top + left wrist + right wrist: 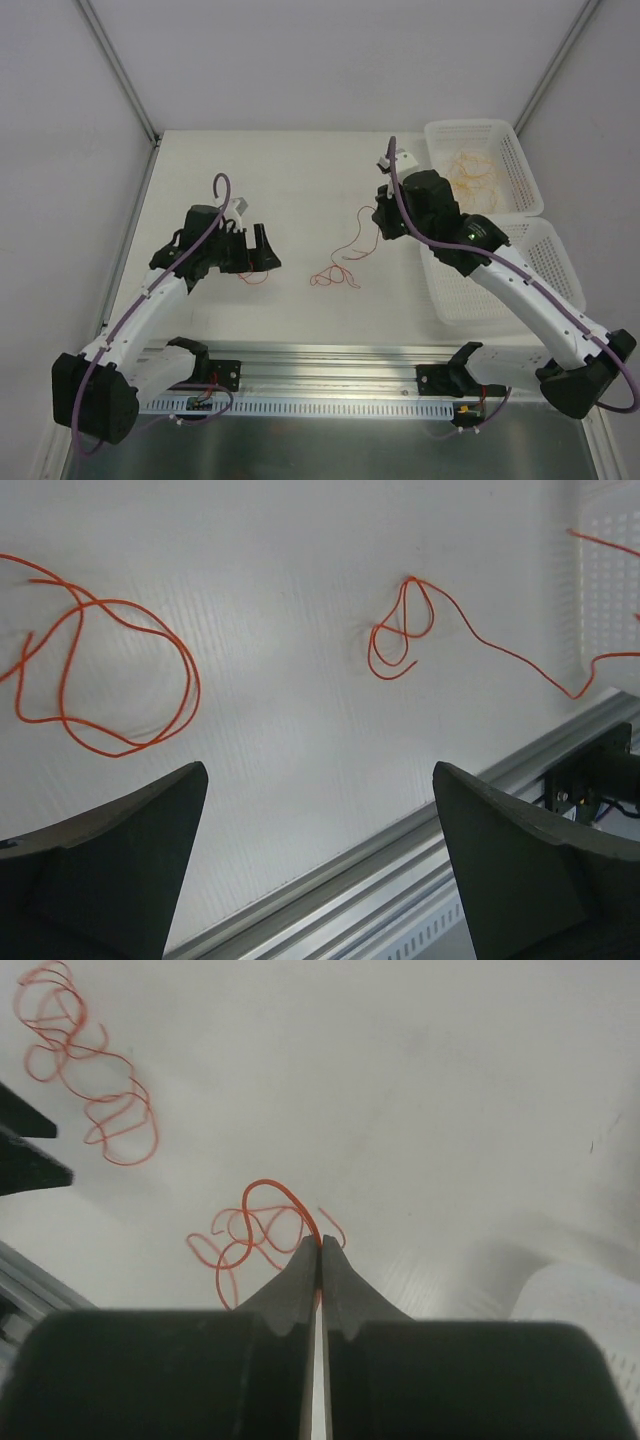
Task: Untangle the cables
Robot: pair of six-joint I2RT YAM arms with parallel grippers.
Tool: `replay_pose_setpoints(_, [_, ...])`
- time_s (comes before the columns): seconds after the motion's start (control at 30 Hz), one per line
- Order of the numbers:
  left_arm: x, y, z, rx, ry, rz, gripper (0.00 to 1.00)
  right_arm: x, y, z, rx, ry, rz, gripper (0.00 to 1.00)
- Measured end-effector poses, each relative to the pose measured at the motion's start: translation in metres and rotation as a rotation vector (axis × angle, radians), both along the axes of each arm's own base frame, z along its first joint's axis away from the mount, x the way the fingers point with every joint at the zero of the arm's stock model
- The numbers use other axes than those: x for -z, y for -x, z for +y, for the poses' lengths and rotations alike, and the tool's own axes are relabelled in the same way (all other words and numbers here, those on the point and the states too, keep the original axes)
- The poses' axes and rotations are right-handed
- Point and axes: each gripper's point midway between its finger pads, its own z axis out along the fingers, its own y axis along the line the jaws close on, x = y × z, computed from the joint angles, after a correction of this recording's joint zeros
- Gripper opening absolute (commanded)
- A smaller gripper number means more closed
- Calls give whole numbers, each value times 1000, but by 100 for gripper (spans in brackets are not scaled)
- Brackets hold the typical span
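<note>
A red-orange cable [335,276] lies in loops mid-table, and one strand rises from it to my right gripper [379,214]. In the right wrist view the right gripper [320,1245] is shut on that cable [262,1222], whose loops hang below the tips. A second red-orange cable [256,277] lies by my left gripper [264,254]. The left gripper [320,772] is open and empty above the table. The near cable [110,670] is ahead to its left, and the held cable's loops [402,635] are farther ahead. The second cable also shows top left in the right wrist view [88,1080].
Two white baskets stand at the right. The far basket [522,165] holds a bundle of pale yellow-orange cables [474,176]. The near basket [555,262] lies under the right arm. A metal rail [320,352] runs along the table's near edge.
</note>
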Motion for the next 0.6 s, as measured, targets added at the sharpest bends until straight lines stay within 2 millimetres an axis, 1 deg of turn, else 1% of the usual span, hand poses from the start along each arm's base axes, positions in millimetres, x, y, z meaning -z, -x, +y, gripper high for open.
replay_pose_setpoints(0.1, [2,8,-16,65,1,-10,96,38,-4,-16,92,25,86,1])
replay_pose_setpoints(0.17, [1,9,-28,109,2,-29,95,53,-6,-29,164,23,120,1])
replay_pose_setpoints(0.2, [2,10,-35,131,-1,-34,94,56,-7,-35,199,19,128,1])
replay_pose_setpoints(0.27, [8,12,-46,168,-16,-28,94,56,-9,-45,259,2,133,1])
replay_pose_setpoints(0.37, [22,11,-63,220,-56,3,90,48,-13,-59,332,-35,120,1])
replay_pose_setpoints(0.47, [34,6,-77,263,-100,21,87,42,-13,-70,378,-62,111,1])
replay_pose_setpoints(0.57, [43,1,-91,294,-133,29,84,44,-12,-78,409,-74,117,1])
replay_pose_setpoints(0.6, [47,0,-95,310,-144,30,81,47,-11,-80,417,-74,122,1])
